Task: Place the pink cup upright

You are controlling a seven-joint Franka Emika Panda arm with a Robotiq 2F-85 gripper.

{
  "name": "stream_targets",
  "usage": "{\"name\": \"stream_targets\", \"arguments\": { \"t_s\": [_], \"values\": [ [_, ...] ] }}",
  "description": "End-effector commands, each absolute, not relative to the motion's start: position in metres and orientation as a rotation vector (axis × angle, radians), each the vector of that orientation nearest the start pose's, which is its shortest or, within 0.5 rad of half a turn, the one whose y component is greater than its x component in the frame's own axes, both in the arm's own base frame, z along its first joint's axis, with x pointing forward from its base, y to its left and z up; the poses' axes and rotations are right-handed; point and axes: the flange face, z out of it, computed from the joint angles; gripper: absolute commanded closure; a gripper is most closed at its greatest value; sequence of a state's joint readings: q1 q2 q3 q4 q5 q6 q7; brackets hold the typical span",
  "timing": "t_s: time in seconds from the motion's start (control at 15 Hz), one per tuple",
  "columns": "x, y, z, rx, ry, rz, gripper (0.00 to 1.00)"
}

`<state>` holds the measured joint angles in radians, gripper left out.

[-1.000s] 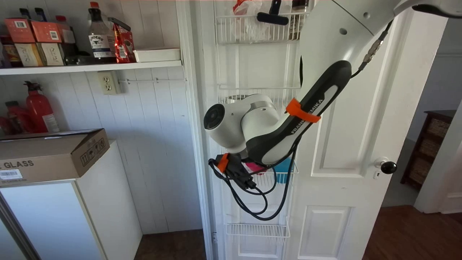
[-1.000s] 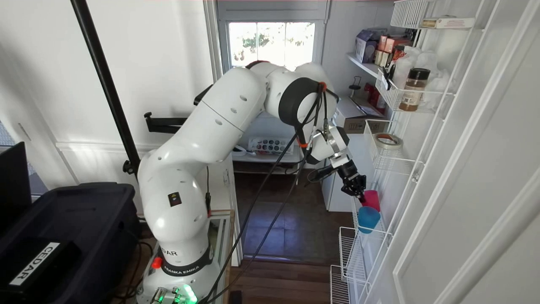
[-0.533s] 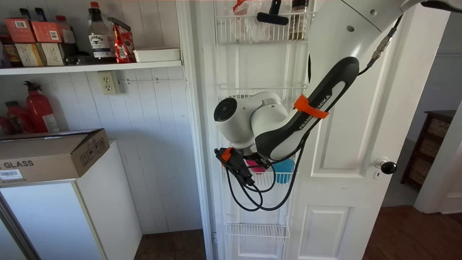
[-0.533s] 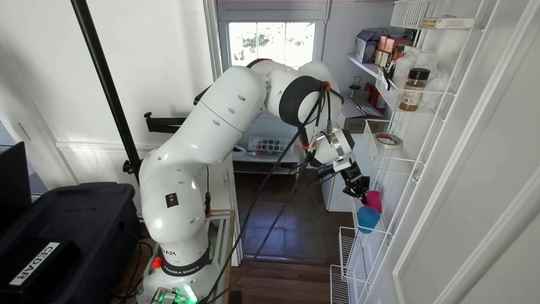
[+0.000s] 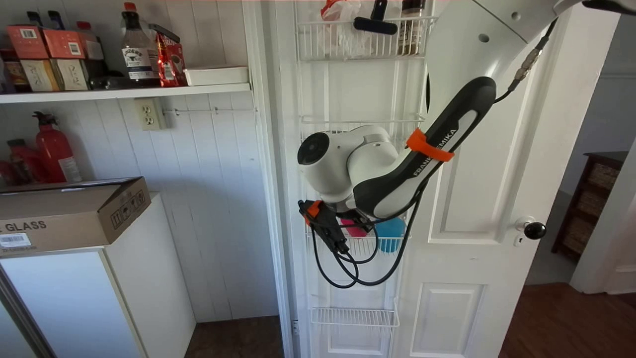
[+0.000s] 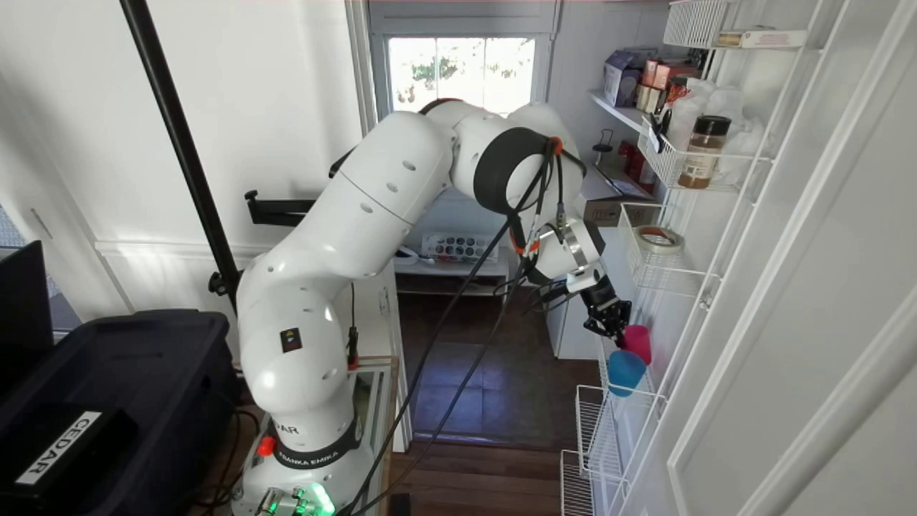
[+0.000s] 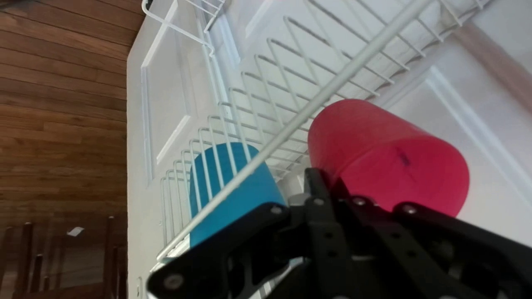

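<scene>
the step in hand looks to be settling the pink cup (image 7: 388, 160) into the wire door basket (image 7: 292, 128), not yet let go. the fingers (image 7: 316, 182) are drawn narrow, with the cup's edge apparently pinched between their tips. the cup is on the door side of the front rail (image 7: 357, 64), slanting across the wrist view; i cannot tell whether the end facing that camera is mouth or base, nor whether the far end rests on the wires.

the next move, i judge, calls for bringing the cup plumb, mouth up, seating its base flat across the wires, then parting the fingers and backing straight off.

the light blue cup (image 6: 626, 373) stands just beside it in the same basket and leaves little room to swing that way; the door (image 5: 457, 258) closes off the back, and the rail could snag the fingers on the way out. in an exterior view the panda arm (image 5: 370, 171) and its cables (image 5: 367, 284) cross in front of the pink cup, hiding part of it. a roll of tape (image 6: 663, 247) lies in the upper basket (image 6: 663, 276), well above
</scene>
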<state>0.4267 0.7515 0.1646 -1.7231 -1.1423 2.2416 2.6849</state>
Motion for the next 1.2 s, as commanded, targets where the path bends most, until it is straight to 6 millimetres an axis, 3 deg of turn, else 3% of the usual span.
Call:
{"name": "stream_targets", "arguments": {
  "t_s": [0.0,0.07,0.2,0.27,0.4,0.47,0.53,0.67,0.8,0.87,0.93,1.13],
  "values": [
    [0.565,0.334,0.150,-2.315,1.960,-1.025,0.99],
    [0.578,0.335,0.160,-2.303,1.970,-0.994,0.99],
    [0.572,0.333,0.155,-2.259,1.998,-0.931,0.99],
    [0.585,0.332,0.163,-2.249,1.992,-0.907,0.99],
    [0.578,0.330,0.155,-2.212,2.010,-0.847,0.99],
    [0.589,0.329,0.161,-2.204,2.005,-0.827,0.99],
    [0.580,0.329,0.153,-2.190,2.014,-0.791,0.99],
    [0.588,0.329,0.153,-2.182,2.009,-0.750,0.99],
    [0.581,0.328,0.148,-2.165,2.026,-0.735,0.99],
    [0.586,0.326,0.151,-2.171,2.021,-0.743,0.71],
    [0.584,0.326,0.149,-2.173,2.024,-0.745,0.70],
    [0.583,0.326,0.143,-2.178,2.019,-0.736,0.51]
  ]
}}
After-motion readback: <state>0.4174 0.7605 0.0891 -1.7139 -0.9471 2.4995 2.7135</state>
